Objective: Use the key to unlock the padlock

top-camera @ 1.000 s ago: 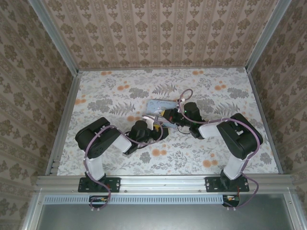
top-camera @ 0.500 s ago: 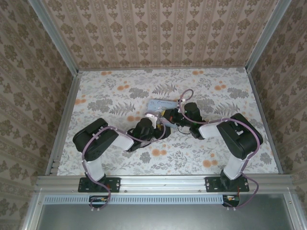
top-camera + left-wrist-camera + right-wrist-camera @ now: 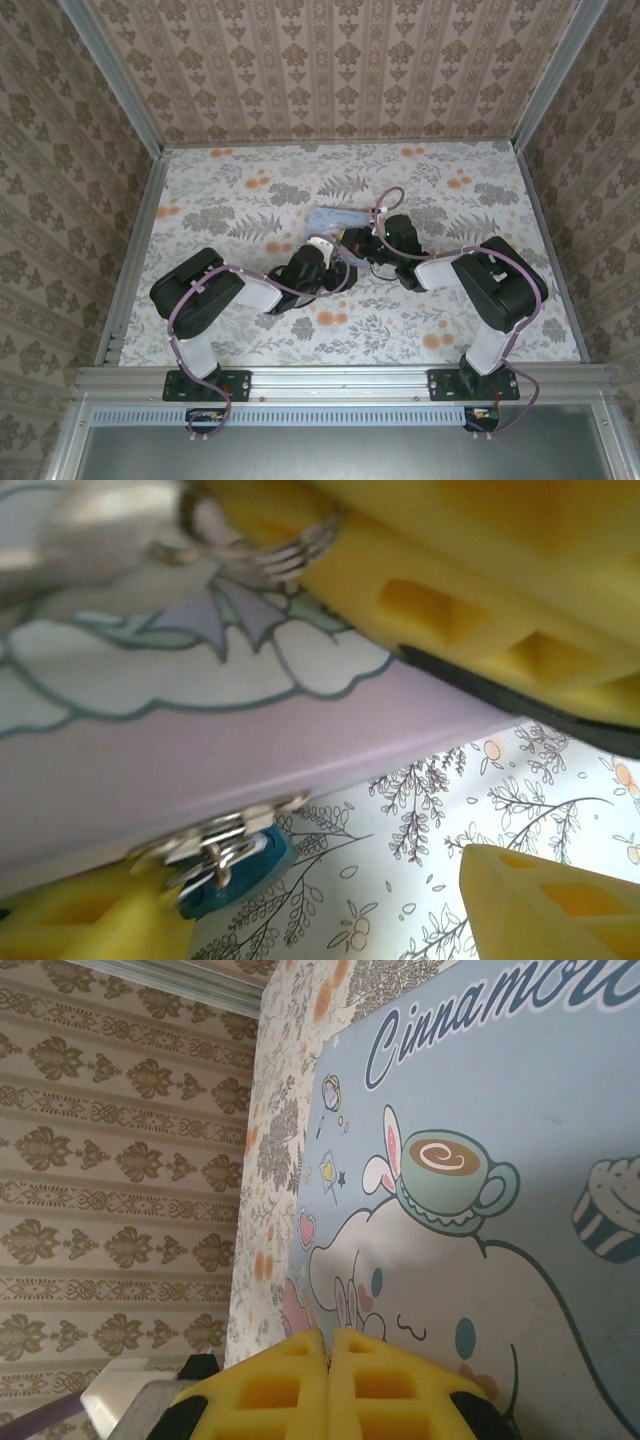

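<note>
Now L tool (image 3: 310,900) fingers apart, padlock (image 3: 235,865) by one; R tool (image 3: 330,1345) pads together, seemingly holding something thin.

Floral-patterned table (image 3: 230,200), pastel cartoon tin (image 3: 335,217) lying near its middle

padlock (image 3: 238,868) against side of tin (image 3: 300,745), tin resting on table (image 3: 240,185)

Looks like a lab test booth. Wallpapered panels (image 3: 330,70) sit in bare metal framing (image 3: 340,379), with two robot arms (image 3: 205,295) bolted at a flowered tabletop's (image 3: 225,200) edge.
</note>
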